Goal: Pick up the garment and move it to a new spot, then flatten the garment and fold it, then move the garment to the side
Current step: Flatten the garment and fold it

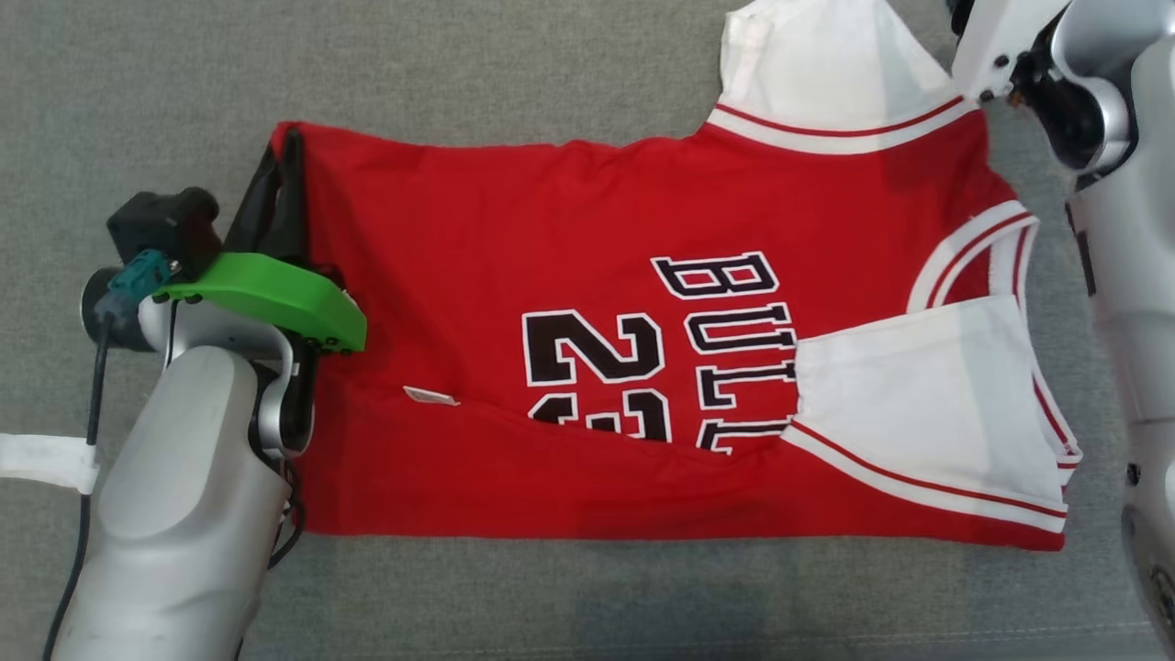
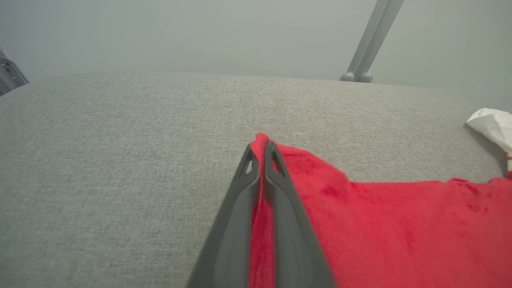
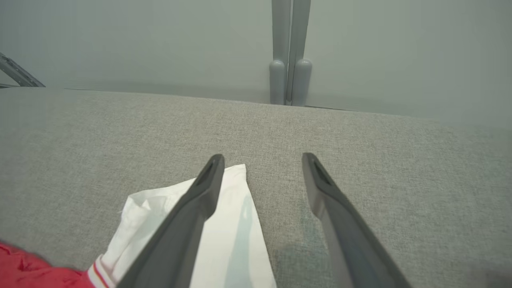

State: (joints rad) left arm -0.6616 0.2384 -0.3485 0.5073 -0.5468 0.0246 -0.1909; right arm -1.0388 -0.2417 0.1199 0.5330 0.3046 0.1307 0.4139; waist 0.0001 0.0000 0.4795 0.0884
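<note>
The garment [image 1: 587, 303] is a red jersey with white sleeves and black lettering, spread sideways on the grey cloth surface, its near long edge folded over the front. My left gripper [image 1: 286, 147] is shut on the jersey's far hem corner at the left; in the left wrist view the red garment [image 2: 380, 228] is pinched between the dark fingers [image 2: 280, 188] of the left gripper [image 2: 261, 150]. My right gripper [image 3: 262, 160] stands open above the surface, one finger over the white sleeve [image 3: 224, 240]. The right arm [image 1: 1102, 184] runs down the head view's right edge.
Grey fabric surface [image 1: 514, 64] lies all around the jersey, with open room at the far side and to the left. A grey post [image 3: 290, 52] stands beyond the surface's far edge. A white strap [image 1: 41, 464] is at the left edge.
</note>
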